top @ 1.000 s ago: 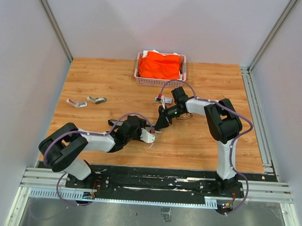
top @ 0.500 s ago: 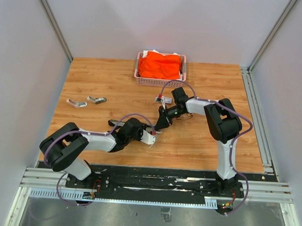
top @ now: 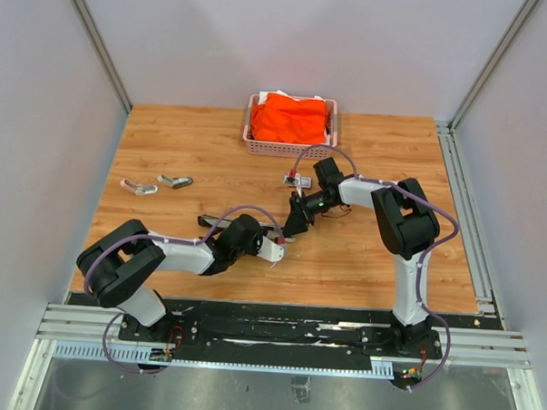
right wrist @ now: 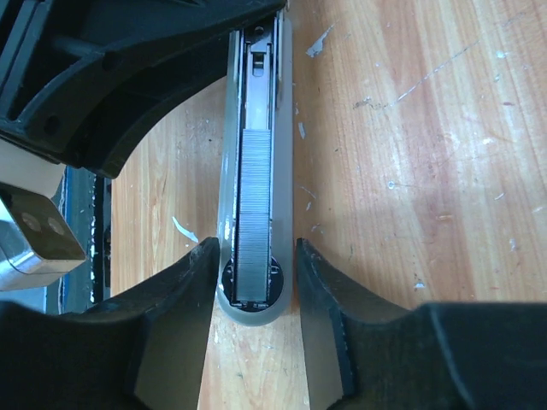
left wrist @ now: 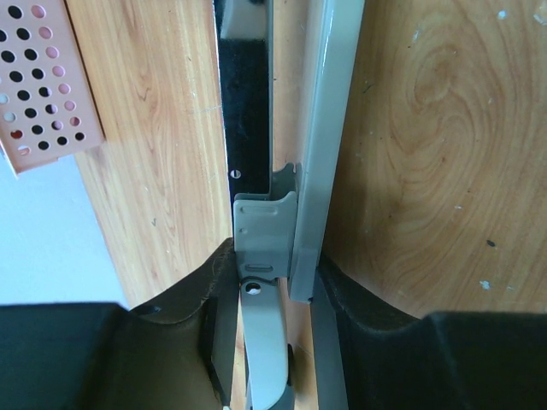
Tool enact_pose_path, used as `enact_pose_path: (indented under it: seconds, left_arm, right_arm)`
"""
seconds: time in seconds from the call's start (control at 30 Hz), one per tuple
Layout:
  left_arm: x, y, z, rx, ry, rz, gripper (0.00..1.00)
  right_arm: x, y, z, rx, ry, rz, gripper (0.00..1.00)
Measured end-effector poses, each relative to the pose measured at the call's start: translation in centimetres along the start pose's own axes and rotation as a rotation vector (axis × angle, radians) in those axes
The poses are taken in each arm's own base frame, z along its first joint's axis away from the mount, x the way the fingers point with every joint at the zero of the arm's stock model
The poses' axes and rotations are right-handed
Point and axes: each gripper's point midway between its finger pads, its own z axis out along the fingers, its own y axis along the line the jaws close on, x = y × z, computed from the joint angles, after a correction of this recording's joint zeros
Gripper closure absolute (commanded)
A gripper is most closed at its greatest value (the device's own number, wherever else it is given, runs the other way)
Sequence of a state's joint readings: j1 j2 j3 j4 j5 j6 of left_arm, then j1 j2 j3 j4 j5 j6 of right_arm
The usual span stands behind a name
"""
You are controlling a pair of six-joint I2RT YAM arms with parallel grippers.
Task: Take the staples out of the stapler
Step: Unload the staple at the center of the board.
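Observation:
The stapler lies opened near the table's middle. In the right wrist view its grey magazine faces up and holds a long silvery strip of staples. My right gripper straddles the magazine's rounded front end. It is open, with a thin gap on the right side. In the left wrist view my left gripper is shut on the stapler's rear end. Its fingers press a grey hinge piece and the grey rail. From above, the left gripper and the right gripper meet at the stapler.
A pink basket holding orange cloth stands at the back centre; its perforated corner shows in the left wrist view. A small white box with a red label lies behind the right gripper. Two small grey tools lie at the left.
My left gripper has closed onto the stapler's rear end. The right gripper's jaws have spread a little off the magazine's front end. Both arms barely shifted.

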State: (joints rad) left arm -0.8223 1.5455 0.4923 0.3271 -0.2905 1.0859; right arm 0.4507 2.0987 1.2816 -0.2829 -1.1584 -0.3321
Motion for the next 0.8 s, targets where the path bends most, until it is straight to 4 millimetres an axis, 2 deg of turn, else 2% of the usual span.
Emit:
enact_pose_path:
  seconds: [0.13, 0.27, 0.47, 0.8]
  left_arm:
    - [0.0, -0.1, -0.3, 0.010, -0.003, -0.012, 1.00]
    - [-0.1, -0.6, -0.9, 0.043, -0.018, -0.021, 1.00]
    - [-0.5, -2.0, -2.3, 0.135, -0.053, -0.034, 1.00]
    - [-1.5, -3.6, -3.8, 0.302, -0.082, -0.055, 1.00]
  right_arm:
    - [0.1, 0.0, -0.2, 0.008, 0.005, 0.002, 0.52]
    - [-0.1, 0.3, -0.5, 0.022, 0.013, -0.005, 0.50]
    - [-1.3, 1.1, -1.6, 0.050, 0.010, -0.050, 0.49]
    - [-4.6, 3.0, -5.4, 0.136, -0.032, -0.166, 0.49]
